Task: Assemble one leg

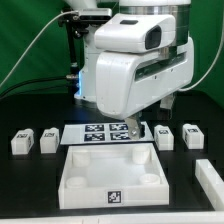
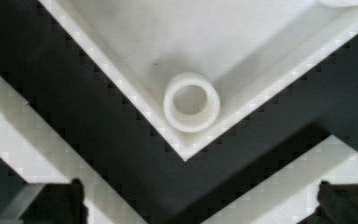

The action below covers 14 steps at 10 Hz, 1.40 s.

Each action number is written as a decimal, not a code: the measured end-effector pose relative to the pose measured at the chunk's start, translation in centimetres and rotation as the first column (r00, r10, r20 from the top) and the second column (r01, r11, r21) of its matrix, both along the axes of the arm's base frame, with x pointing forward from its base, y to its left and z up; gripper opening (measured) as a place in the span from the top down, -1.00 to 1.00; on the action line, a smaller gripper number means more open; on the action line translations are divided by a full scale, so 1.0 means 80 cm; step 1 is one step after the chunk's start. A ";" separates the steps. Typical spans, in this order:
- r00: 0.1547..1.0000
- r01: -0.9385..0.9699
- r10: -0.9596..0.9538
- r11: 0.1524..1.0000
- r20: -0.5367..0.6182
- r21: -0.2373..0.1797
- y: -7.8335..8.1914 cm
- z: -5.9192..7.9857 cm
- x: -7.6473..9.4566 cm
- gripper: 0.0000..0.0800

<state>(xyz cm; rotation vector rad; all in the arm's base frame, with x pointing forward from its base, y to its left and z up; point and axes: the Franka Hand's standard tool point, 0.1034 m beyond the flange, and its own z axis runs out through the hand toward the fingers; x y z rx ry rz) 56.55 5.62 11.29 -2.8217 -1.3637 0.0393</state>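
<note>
Leg nearest me [image 1: 165, 135] sits on the bench [image 1: 28, 178], just to the exterior view's right of my gripper [image 1: 140, 126]. Not held.

Gripper [image 2: 194, 205]: spread wide, nothing between the jaws. In the wrist view only the dark fingers [image 2: 43, 203] show, one at each side of the frame and far apart. I can make out no contact with anything.

Under the gripper: the near corner of the white tray [image 1: 70, 180], on the exterior view's right. The wrist view looks straight down into that corner. Its round socket [image 2: 190, 103] lies about midway between my fingers, below them and apart. How high I hang over it, I cannot tell.

Arm [image 1: 135, 65]: the big white housing leans forward over the marker board [image 1: 100, 133]. Wrist points down, gripper upright, and the arm hides the far right end of the board.

Further out:
- The second leg [image 1: 192, 136] is beside the nearest one, toward the exterior view's right.
- The third leg [image 1: 22, 142] and fourth leg [image 1: 48, 140] sit side by side on the bench, to the exterior view's left of the marker board.
- The tray lies just in front of the marker board, with a tag [image 1: 115, 196] on its near wall.
- A white part [image 1: 210, 176] at the exterior view's right edge is cut off by the frame. I cannot tell what it is.
</note>
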 end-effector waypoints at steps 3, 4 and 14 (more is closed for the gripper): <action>1.000 -0.018 0.018 1.000 0.000 0.000 0.000 0.000 0.000 -0.63; 0.999 -0.040 0.040 0.999 0.000 0.001 0.000 0.000 0.000 -0.63; 0.781 -0.623 0.624 0.780 -0.010 0.050 -0.074 -0.089 -0.161 -0.63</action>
